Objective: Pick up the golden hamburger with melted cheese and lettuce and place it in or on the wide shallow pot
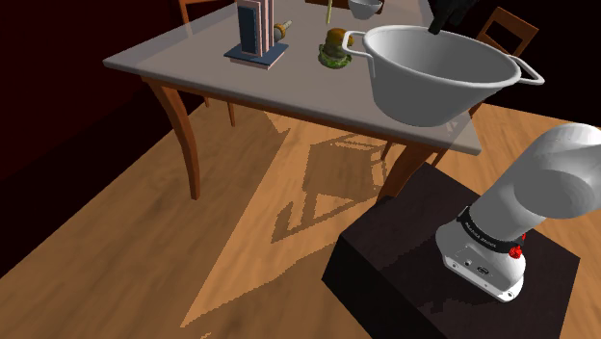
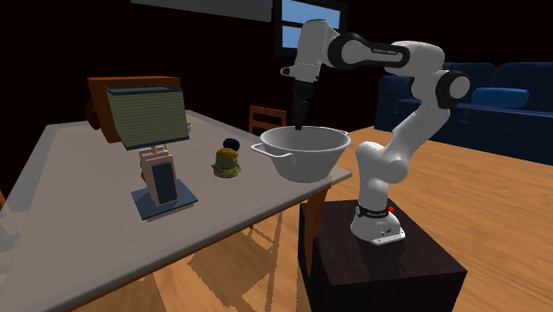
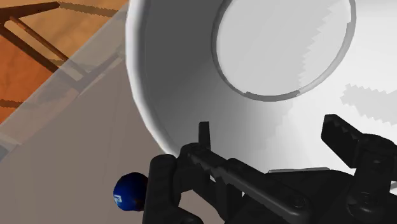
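**Desk:** Where is the hamburger right now?

**Operator:** I see the hamburger [image 1: 336,47] standing upright on the counter [image 1: 183,56], a golden bun over a green lettuce fringe, with nothing touching it. It is just beside the pale grey pot [image 1: 438,77], on the shoulder view's left of it, near one handle. In the second exterior view I can see a small gap between the two.

**Desk:** And the hand?

**Operator:** My gripper [image 2: 301,120] hangs over the pot's mouth, pointing straight down, tips about level with the rim. On the wrist view the fingers [image 3: 343,137] stand apart with nothing between them, just the pot's pale inside beyond.

**Desk:** What else is around?

**Operator:** A table lamp with a pinkish body [image 2: 160,182] sits further along the counter from the hamburger, with a greenish shade on top of it. A wooden chair [image 2: 267,118] stands at the far side, and a blue sofa [image 2: 496,106] lies beyond my arm [image 2: 416,97]. The pot sits near the counter corner closest to the stand [image 2: 381,266].
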`<control>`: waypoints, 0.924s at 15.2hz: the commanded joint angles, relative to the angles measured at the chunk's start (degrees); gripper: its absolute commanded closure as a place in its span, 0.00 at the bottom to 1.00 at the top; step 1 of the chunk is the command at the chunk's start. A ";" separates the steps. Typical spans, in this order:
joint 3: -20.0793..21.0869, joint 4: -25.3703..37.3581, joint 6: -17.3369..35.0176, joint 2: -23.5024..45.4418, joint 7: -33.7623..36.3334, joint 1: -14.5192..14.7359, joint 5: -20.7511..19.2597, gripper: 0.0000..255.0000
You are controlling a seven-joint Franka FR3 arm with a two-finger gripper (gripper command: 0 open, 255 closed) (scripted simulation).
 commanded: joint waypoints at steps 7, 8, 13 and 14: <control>-5.46 6.33 6.59 12.98 -12.34 4.16 0.29 0.00; -6.28 7.68 7.42 15.22 -14.43 4.90 0.60 0.00; -9.76 15.55 10.29 26.64 -25.12 8.37 3.33 0.00; -10.32 17.34 10.60 28.95 -27.28 8.99 4.09 0.00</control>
